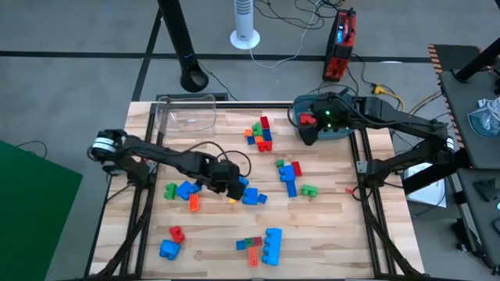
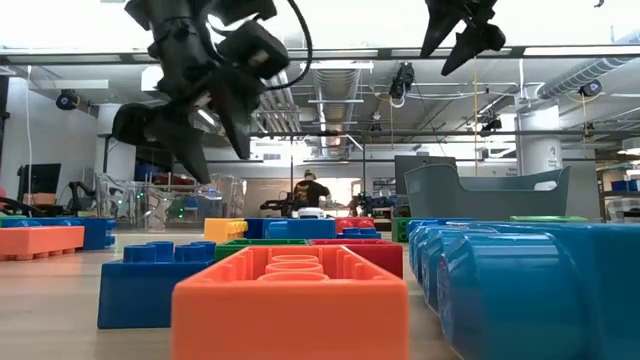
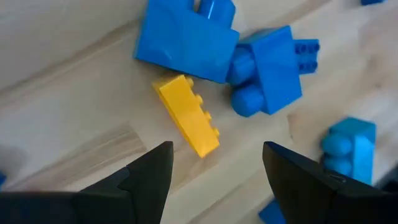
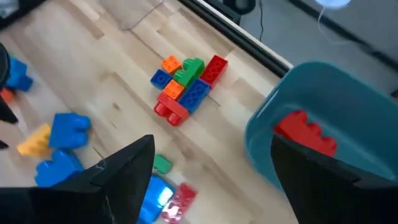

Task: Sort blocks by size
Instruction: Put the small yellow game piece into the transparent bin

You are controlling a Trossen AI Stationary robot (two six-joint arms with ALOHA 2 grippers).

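Several blocks lie scattered on the wooden table [image 1: 328, 226]. A small yellow block [image 3: 186, 116] rests on its side on the wood next to chunky blue blocks [image 3: 186, 38]. My left gripper [image 3: 214, 171] hangs open just above and short of the yellow block, touching nothing; the low view shows the left gripper [image 2: 215, 148] clear of the table. My right gripper [image 4: 211, 171] is open and empty above the teal tub [image 4: 323, 118], which holds a red block [image 4: 305, 134]. A mixed cluster of small blocks [image 1: 260, 133] sits at far centre.
A clear plastic box [image 1: 186, 113] stands at the table's far left. More blocks lie at centre right [image 1: 291, 173], at left [image 1: 185, 190] and near the front edge [image 1: 269, 246]. Bare wood shows between the groups.
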